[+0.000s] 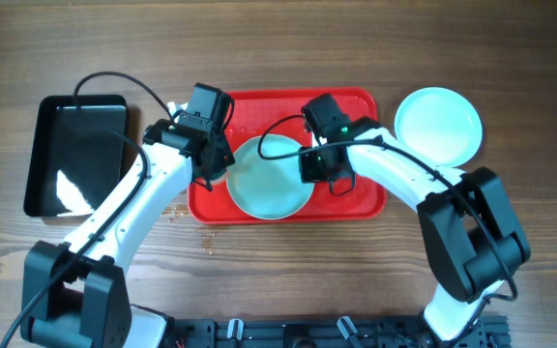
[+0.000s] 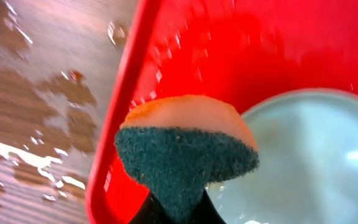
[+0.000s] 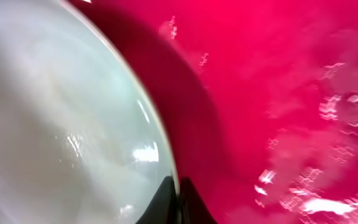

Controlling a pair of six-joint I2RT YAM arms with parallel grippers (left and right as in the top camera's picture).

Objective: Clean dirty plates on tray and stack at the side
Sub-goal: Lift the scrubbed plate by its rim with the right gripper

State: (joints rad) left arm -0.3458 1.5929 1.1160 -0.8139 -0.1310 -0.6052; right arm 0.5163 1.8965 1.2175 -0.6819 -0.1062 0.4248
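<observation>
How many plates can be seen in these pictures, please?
2. One plate lies on the red tray; another plate sits on the table right of the tray. It may hide more plates under it.

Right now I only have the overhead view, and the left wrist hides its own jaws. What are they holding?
Observer: A sponge, green scouring face toward the camera and pale foam behind, pinched in the left jaws over the tray.
Operator: And the right jaws?
Observer: They look shut on the rim of the plate, which casts a dark shadow on the tray.
Operator: Anything spilled?
Observer: Wet patches lie on the table beside the tray.
</observation>
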